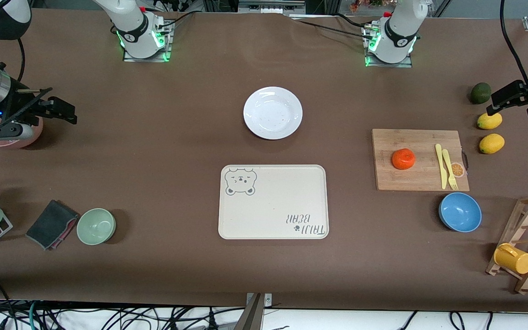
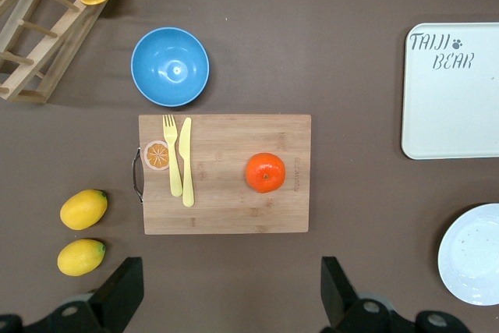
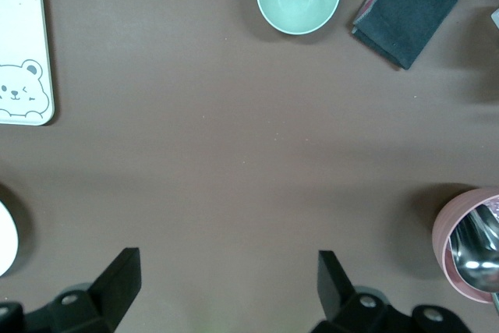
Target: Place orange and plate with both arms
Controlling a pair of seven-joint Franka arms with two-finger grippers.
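The orange (image 1: pixel 403 158) (image 2: pixel 265 172) sits on a wooden cutting board (image 1: pixel 420 159) toward the left arm's end of the table. The white plate (image 1: pixel 272 112) (image 2: pixel 472 255) lies mid-table, farther from the front camera than the cream bear tray (image 1: pixel 273 201). My left gripper (image 1: pixel 497 103) (image 2: pixel 232 294) hangs open and empty over the table's edge by the lemons, apart from the board. Over the right arm's end, beside a pink cup (image 1: pixel 14 135), my right gripper (image 1: pixel 64 112) (image 3: pixel 230 286) is open and holds nothing.
A yellow fork and knife (image 1: pixel 445 166) lie on the board. Two lemons (image 1: pixel 489 121) and a dark green fruit (image 1: pixel 480 93) lie near the left gripper. A blue bowl (image 1: pixel 459 211), a wooden rack with a yellow mug (image 1: pixel 514 258), a green bowl (image 1: pixel 96 226) and a folded cloth (image 1: pixel 51 223) sit nearer the camera.
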